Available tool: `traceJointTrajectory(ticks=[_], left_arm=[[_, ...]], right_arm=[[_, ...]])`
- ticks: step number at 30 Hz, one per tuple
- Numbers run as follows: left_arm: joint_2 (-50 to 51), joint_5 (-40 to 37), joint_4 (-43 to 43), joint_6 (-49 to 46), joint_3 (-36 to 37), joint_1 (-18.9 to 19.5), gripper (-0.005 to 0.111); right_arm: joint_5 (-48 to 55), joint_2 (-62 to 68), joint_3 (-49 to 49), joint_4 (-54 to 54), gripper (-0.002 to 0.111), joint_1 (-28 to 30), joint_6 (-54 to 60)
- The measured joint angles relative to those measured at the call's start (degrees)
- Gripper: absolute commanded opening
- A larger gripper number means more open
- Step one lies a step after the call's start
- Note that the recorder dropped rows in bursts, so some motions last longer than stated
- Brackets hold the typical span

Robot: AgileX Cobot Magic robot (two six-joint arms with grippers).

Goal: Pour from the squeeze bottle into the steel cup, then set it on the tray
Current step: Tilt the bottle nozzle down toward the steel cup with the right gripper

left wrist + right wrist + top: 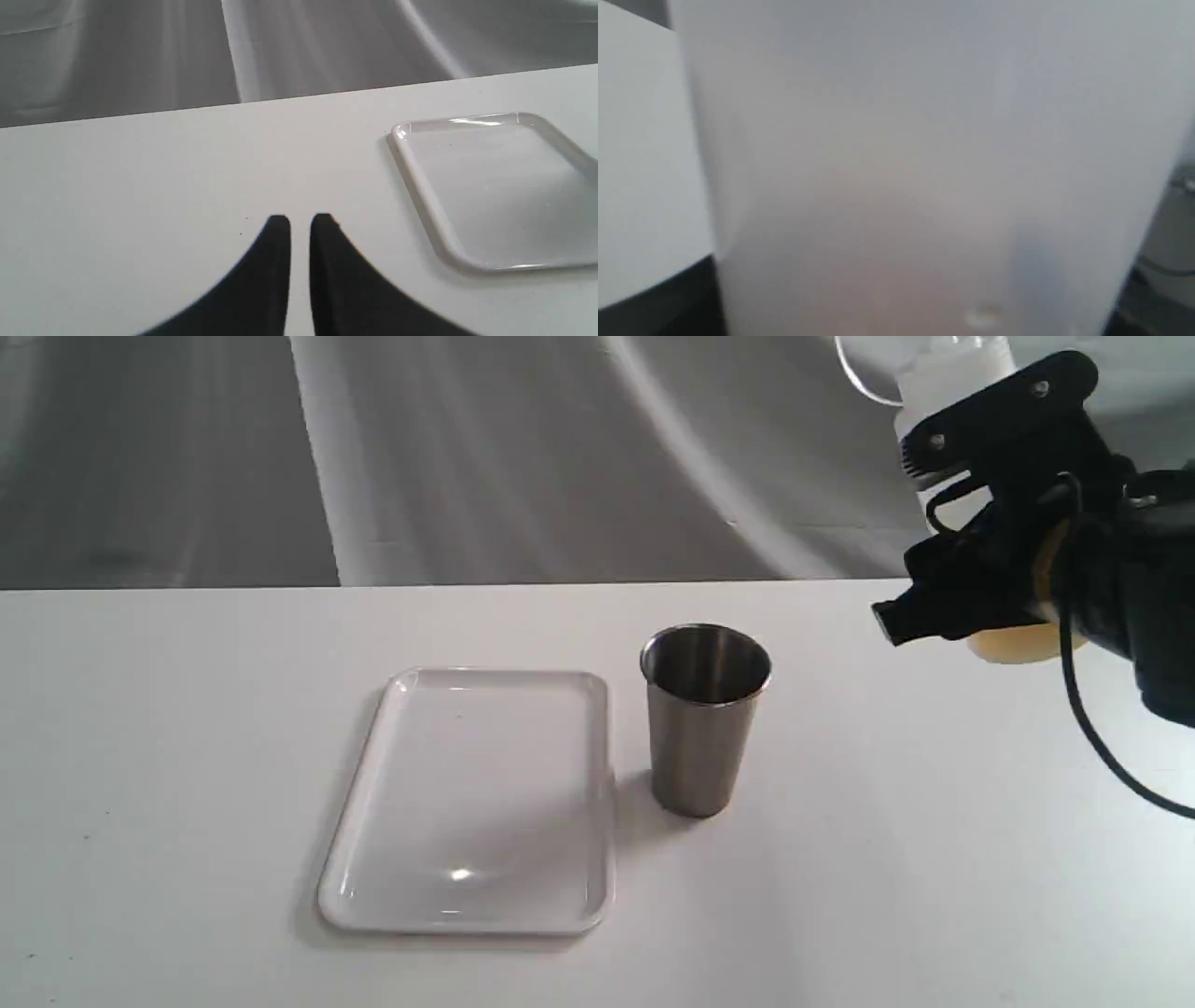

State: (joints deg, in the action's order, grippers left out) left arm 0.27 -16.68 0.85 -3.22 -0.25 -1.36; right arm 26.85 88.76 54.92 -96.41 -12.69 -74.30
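Note:
The squeeze bottle (948, 378) hangs upright in the air at the far right, well above the table, with amber liquid showing at its base (1018, 642). My right gripper (962, 513) is shut on its body. In the right wrist view the bottle's whitish wall (924, 163) fills the picture, blurred. The steel cup (705, 719) stands upright on the table to the lower left of the bottle, just right of the white tray (373, 747), which holds nothing. My left gripper (300, 224) hovers low over bare table left of the tray (420, 186), its fingers nearly together and holding nothing.
A white tabletop (934, 859) carries the cup and tray. Grey draped cloth (467, 457) hangs behind the table's far edge. A black cable (1088, 719) loops down from the right arm.

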Motion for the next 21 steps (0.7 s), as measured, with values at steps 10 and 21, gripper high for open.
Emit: traceJointTrajectory(ticks=[10, 21], left_arm=[[0.0, 0.0, 0.0, 0.0, 0.0, 0.0, 0.008], [0.0, 0.0, 0.0, 0.0, 0.0, 0.0, 0.008]], right_arm=[[2.6, 1.8, 0.0, -2.1, 0.000, 0.0, 18.1], [8.8, 9.9, 0.0, -2.2, 0.000, 0.0, 23.4]])
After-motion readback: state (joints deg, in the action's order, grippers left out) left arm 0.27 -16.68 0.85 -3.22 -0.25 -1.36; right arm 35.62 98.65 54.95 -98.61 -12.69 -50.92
